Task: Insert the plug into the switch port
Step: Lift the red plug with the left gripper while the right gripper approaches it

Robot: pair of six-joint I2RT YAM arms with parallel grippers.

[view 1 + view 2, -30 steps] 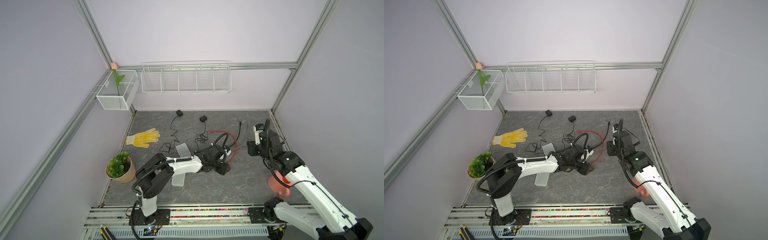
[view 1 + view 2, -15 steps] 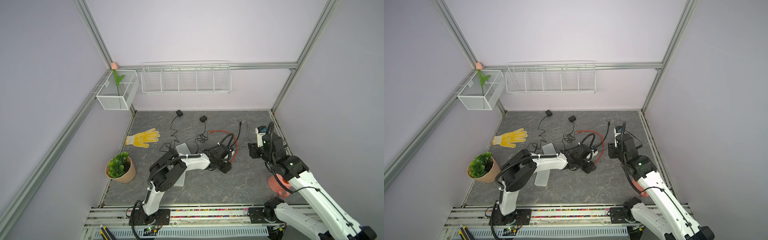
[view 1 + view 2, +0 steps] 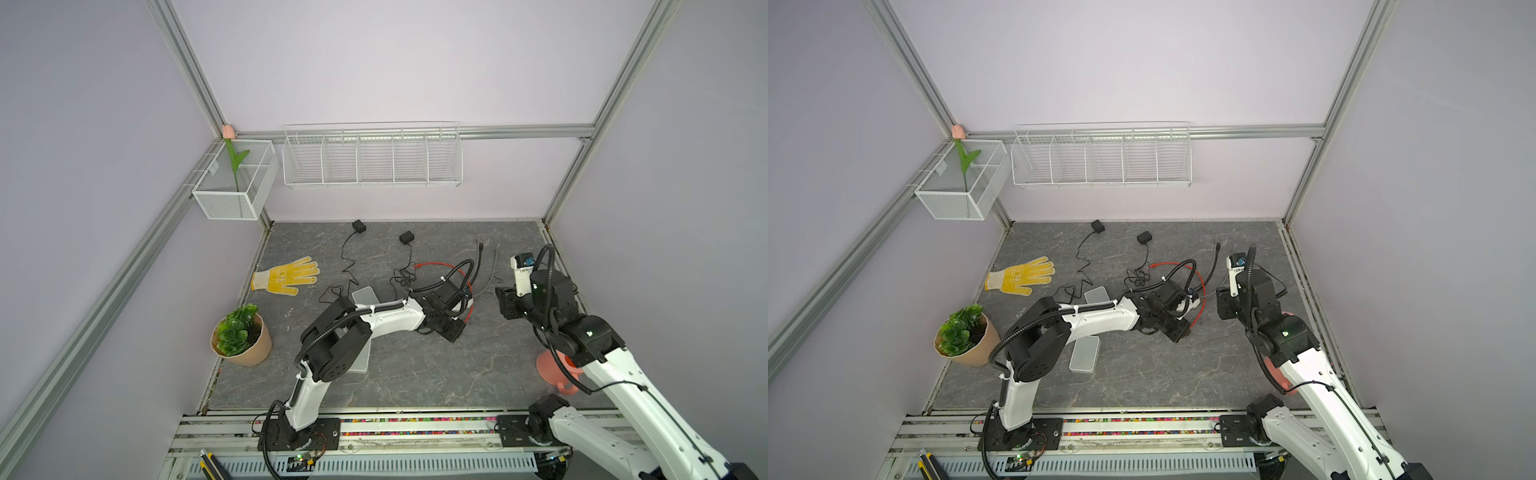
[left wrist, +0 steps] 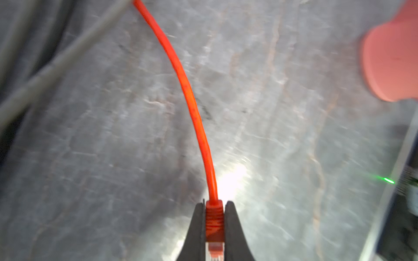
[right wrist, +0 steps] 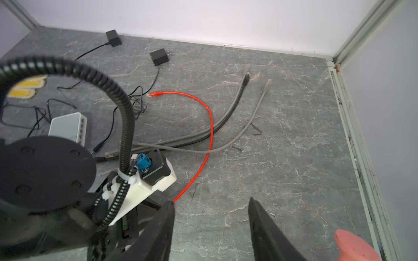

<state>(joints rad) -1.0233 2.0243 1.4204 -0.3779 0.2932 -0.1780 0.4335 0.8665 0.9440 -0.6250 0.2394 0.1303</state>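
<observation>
Left gripper (image 4: 214, 204) clamped on the orange plug (image 4: 214, 223); right gripper (image 5: 210, 217) open and empty.

A second ago the left jaws stood about half open over the cable end; now the fingers (image 4: 196, 228) press both sides of the plug's boot, low over the grey table (image 4: 271, 135). The orange cable (image 4: 187, 90) trails away across the stone. The left elbow has swung up since then. The white switch (image 5: 67, 126) lies apart from the plug, beside the left forearm. The right jaws are spread about as before, near the left gripper, touching nothing.
</observation>
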